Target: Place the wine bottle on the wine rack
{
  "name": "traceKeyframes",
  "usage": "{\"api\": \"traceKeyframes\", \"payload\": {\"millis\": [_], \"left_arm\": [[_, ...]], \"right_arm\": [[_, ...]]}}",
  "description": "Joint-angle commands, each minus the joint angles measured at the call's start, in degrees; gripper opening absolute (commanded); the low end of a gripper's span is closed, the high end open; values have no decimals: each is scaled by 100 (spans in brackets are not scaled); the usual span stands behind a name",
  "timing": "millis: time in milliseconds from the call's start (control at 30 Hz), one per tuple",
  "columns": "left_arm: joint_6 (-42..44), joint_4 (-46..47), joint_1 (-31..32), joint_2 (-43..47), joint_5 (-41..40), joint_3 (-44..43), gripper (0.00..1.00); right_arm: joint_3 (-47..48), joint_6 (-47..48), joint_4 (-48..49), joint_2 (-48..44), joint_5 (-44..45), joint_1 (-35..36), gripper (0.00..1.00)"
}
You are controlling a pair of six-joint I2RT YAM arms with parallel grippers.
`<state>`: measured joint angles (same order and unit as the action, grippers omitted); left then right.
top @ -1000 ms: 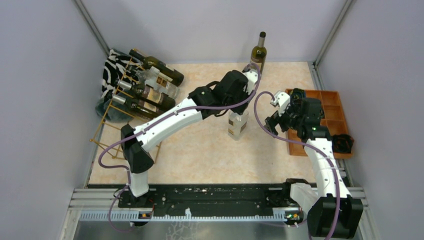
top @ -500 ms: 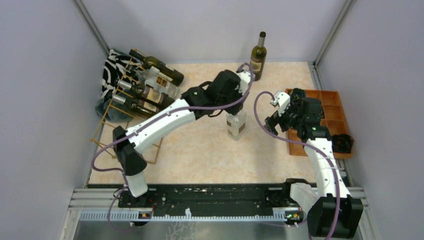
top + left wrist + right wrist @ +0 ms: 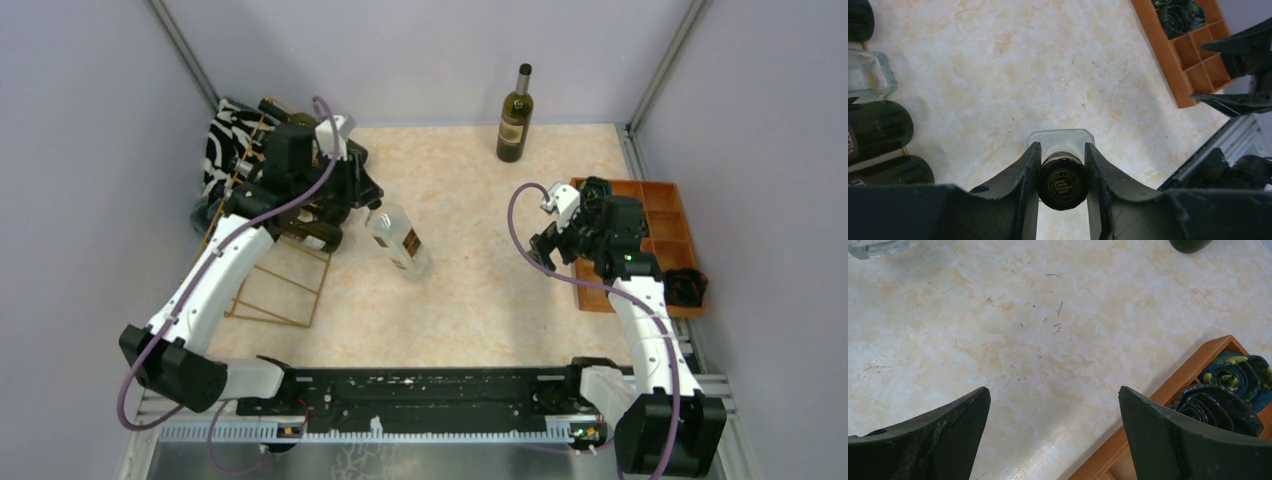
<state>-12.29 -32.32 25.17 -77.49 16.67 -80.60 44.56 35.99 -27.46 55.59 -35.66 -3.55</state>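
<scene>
Top external view: the wine rack, an open frame of thin gold wire, stands at about 9 o'clock on the marble-patterned table, with a zebra-striped cloth behind it at 10 o'clock. Several stored bottles lie on the rack, partly hidden by the left arm. The left gripper sits at the rack's 3 o'clock edge, clamped on the neck of the clear wine bottle. That bottle is tilted, its neck toward 10 o'clock and its base toward 4 o'clock, and lies just beside the rack, not in it; whether the base touches the table cannot be told from this angle. A dark green bottle stands upright at 12 o'clock, well apart from both arms. The orange-brown wooden tray lies at 3 o'clock, and the right gripper hangs just beside its 9 o'clock edge. Left wrist view: both fingers press against the black cap of the clear bottle, with the glass shoulder showing beyond it. Right wrist view: the right gripper's fingers are spread wide over bare table and hold nothing; rolled patterned cloth fills a tray compartment at 4 o'clock.
</scene>
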Motion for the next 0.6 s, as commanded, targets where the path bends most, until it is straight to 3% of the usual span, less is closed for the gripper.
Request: {"api": "traceKeyframes", "payload": {"millis": [0, 267, 567], "left_arm": [[-512, 801, -592, 804, 1302, 213, 0], [-500, 402, -1780, 1373, 1866, 681, 0], [115, -407, -2157, 1936, 337, 913, 0]], "right_arm": [[59, 36, 197, -32, -134, -40, 98], [53, 41, 189, 2, -160, -40, 98], [62, 65, 155, 52, -219, -41, 98]]}}
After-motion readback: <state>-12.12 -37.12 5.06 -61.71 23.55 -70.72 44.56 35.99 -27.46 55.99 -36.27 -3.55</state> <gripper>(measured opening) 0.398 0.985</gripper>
